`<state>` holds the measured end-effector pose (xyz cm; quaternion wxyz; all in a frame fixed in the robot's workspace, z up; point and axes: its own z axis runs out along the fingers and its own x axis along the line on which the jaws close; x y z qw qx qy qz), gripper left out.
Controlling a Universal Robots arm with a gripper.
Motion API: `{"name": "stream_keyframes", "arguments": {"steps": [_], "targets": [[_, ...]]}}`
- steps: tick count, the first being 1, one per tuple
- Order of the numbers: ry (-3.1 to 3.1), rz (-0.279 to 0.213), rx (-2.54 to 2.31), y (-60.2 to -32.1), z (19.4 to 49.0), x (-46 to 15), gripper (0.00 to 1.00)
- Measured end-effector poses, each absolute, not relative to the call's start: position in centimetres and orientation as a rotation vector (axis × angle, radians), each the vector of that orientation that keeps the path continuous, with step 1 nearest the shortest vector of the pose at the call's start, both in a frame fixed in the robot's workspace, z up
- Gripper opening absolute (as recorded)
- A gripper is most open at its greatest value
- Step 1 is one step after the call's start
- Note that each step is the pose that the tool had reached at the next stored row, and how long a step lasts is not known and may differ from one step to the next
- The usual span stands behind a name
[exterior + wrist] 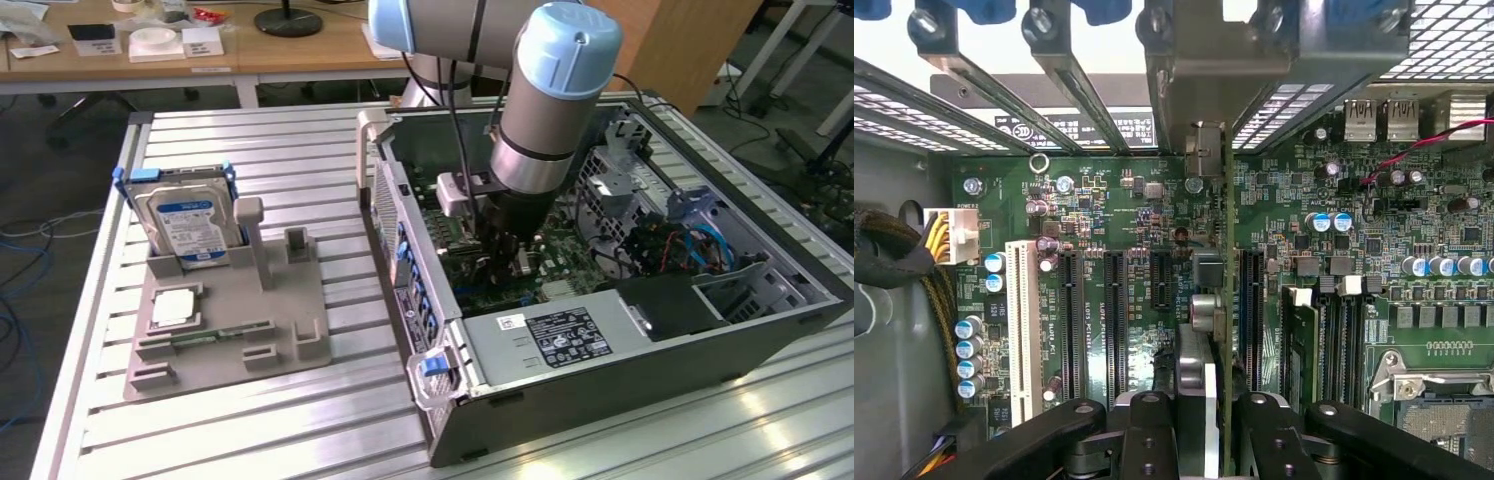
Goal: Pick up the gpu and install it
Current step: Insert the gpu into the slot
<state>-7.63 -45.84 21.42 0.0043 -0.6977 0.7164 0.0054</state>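
The tool grips the gpu edge-on above the motherboard, slots and bracket bars crowding close.

Bright, even light glares off the ribbed metal table toward five o'clock in the exterior view, while the wrist view's green motherboard blows out white at twelve.

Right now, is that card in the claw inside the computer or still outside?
Inside. The claw holds the gpu edge-on over the motherboard; whether it is seated, cannot tell.
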Motion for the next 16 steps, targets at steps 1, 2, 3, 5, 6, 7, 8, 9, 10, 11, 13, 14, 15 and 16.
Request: {"name": "stream_keyframes", "arguments": {"steps": [1,2,3,5,6,7,8,9,10,11,13,14,15,16], "targets": [[2.243,0.014,-2.185,-45.84,21.41,-7.71,0.28],[2.241,0.011,-2.183,-45.83,21.38,-7.83,0.28],[2.240,0.009,-2.182,-45.83,21.34,-7.90,0.28],[2.240,0.008,-2.183,-45.84,21.27,-7.93,0.28],[2.240,0.008,-2.183,-45.84,21.26,-7.94,0.28],[2.240,0.008,-2.183,-45.84,21.25,-7.94,0.28],[2.240,0.008,-2.182,-45.84,21.24,-7.94,0.28],[2.240,0.008,-2.182,-45.84,21.23,-7.94,0.28],[2.240,0.008,-2.182,-45.84,21.23,-7.94,0.28],[2.240,0.008,-2.182,-45.84,21.23,-7.94,0.28],[2.240,0.008,-2.182,-45.84,21.23,-7.94,0.28],[2.240,0.008,-2.182,-45.83,21.23,-7.94,0.28],[2.240,0.008,-2.182,-45.83,21.23,-7.94,0.28],[2.240,0.008,-2.182,-45.83,21.23,-7.94,0.28]]}}
